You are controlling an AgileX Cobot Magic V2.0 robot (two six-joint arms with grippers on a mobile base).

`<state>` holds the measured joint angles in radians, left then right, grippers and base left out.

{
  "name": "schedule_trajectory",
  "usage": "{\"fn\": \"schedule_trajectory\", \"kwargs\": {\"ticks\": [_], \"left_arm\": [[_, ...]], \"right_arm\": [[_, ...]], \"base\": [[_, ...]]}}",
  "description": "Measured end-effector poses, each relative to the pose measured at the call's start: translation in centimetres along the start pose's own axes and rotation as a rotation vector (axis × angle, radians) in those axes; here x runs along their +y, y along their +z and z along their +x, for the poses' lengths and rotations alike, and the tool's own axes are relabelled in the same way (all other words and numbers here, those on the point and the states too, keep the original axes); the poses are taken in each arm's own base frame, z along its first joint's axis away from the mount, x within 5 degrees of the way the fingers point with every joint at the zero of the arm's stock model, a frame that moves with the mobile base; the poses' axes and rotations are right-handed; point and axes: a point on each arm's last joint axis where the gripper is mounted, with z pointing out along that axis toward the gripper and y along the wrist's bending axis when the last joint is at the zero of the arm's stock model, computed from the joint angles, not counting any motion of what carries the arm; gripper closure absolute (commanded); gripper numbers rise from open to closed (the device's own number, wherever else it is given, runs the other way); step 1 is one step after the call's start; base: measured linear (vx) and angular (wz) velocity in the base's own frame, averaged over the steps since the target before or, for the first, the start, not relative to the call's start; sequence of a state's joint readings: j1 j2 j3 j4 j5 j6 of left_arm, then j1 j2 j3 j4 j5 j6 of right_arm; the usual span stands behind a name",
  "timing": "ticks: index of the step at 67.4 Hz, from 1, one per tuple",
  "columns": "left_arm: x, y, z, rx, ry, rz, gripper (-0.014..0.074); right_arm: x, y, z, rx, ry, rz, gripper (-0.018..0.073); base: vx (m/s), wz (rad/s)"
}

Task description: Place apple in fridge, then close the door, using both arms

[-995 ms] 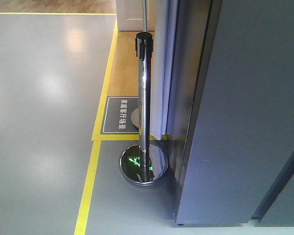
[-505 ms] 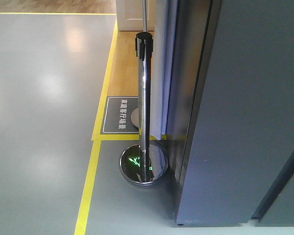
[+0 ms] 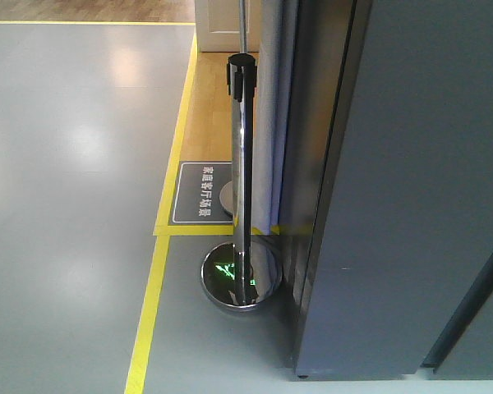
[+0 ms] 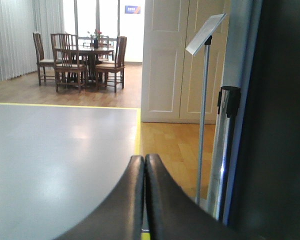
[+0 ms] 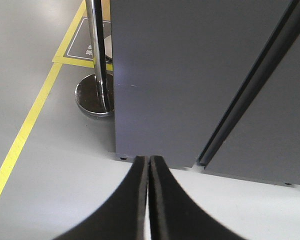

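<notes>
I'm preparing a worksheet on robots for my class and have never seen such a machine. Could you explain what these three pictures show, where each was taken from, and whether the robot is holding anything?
This is a wheeled robot with two arms. One picture looks forward and down from its body: a dark grey fridge beside a chrome barrier post on a grey floor with a yellow line.

The other two come from cameras on the wrists. The left gripper faces a distant dining table; the right gripper faces the fridge's closed door. Both grippers are shut and empty. No apple is visible.
</notes>
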<state>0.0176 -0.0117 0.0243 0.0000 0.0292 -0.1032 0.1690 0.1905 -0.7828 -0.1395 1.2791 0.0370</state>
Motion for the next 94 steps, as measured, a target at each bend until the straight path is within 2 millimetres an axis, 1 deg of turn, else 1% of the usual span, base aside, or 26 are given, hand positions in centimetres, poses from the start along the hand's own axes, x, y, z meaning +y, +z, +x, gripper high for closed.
{"fn": "schedule_trajectory", "kwargs": {"ticks": [76,83,88,91,94], "left_arm": [[0.0,0.0,0.0,-0.004,0.011,0.0,0.0602],[0.0,0.0,0.0,-0.004,0.011,0.0,0.0602],[0.0,0.0,0.0,-0.004,0.011,0.0,0.0602],[0.0,0.0,0.0,-0.004,0.011,0.0,0.0602],[0.0,0.0,0.0,-0.004,0.011,0.0,0.0602]], "right_arm": [[0.0,0.0,0.0,0.0,0.0,0.001,0.0561],[0.0,0.0,0.3,-0.005,0.0,0.004,0.0561],[0.1,0.6,0.5,-0.049,0.0,0.001,0.0561],[0.2,1.3,0.7,-0.095,-0.003,-0.002,0.0561],[0.4,2.0,0.7,-0.174,-0.005,-0.005,0.0561]], "base": [[0.0,0.0],[0.0,0.0],[0.0,0.0],[0.0,0.0],[0.0,0.0]]}}
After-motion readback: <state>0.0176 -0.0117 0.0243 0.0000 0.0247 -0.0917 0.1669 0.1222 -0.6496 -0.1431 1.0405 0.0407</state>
